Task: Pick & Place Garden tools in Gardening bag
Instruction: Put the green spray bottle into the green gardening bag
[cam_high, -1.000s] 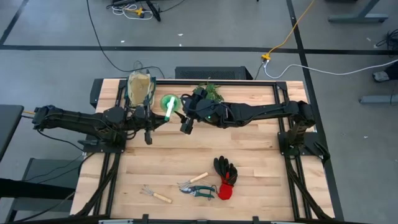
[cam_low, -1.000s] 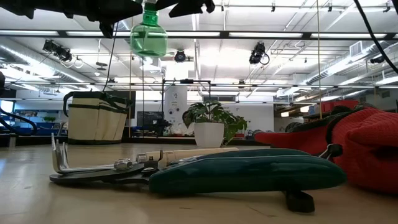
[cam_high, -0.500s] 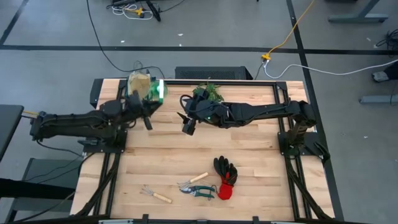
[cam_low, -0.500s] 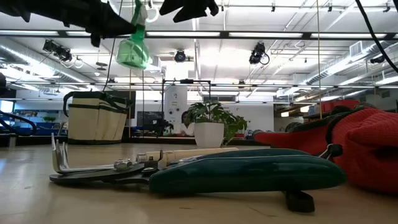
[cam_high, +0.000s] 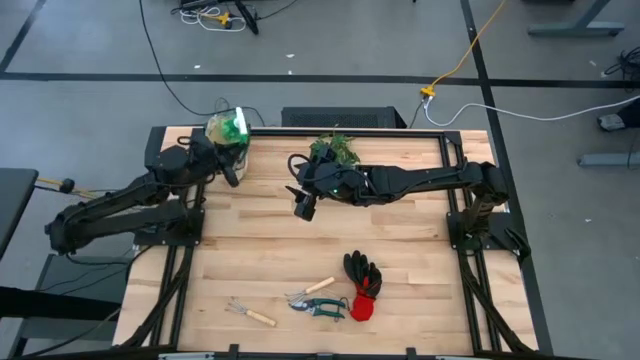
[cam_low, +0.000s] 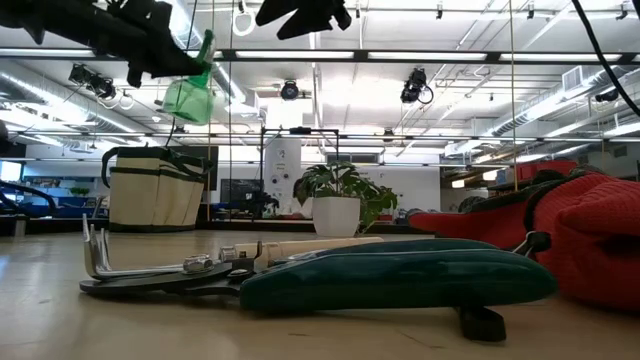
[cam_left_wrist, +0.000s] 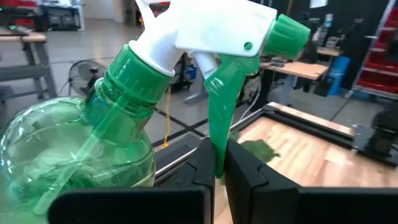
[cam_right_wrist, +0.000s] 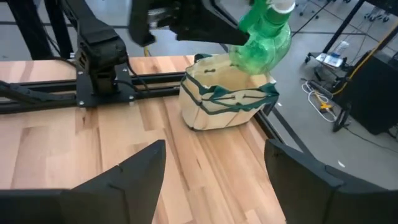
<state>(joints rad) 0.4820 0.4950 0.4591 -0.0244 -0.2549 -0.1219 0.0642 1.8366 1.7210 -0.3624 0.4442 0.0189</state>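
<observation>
Landmark: the bag (cam_high: 222, 131), beige canvas with dark trim, standing at the far left corner of the surface (cam_high: 400, 250).
Spray bottle: the spray bottle (cam_high: 236, 128) hangs tilted in the air directly over the bag's open mouth, not yet inside (right wrist view shows the green body clear above the rim).
Left pincer: the left pincer (cam_high: 229, 162) sits just beside the bag, closed around the bottle near its trigger; the left wrist view shows the two fingers pinching the green trigger stem.
Right pincer: the right pincer (cam_high: 303, 203) waits well to the right of the bag, fingers spread wide and holding nothing.
Still to pack: gloves (cam_high: 363, 284), shears (cam_high: 318, 304) and small rake (cam_high: 246, 313) lie far from the bag, at the near edge of the surface.
Risk, grip: hold is on the thin trigger part, with the heavy body hanging off to one side, so the bottle may swing or slip before release.
Risk, drop: the bag is soft (sides may fold); a tilted bottle could catch the rim or handle and tip out, or push the bag over.
Change: half a second ago the bottle was just right of the bag; it is now over the opening, and the left arm has swung further toward that corner. Right arm much as before.
</observation>
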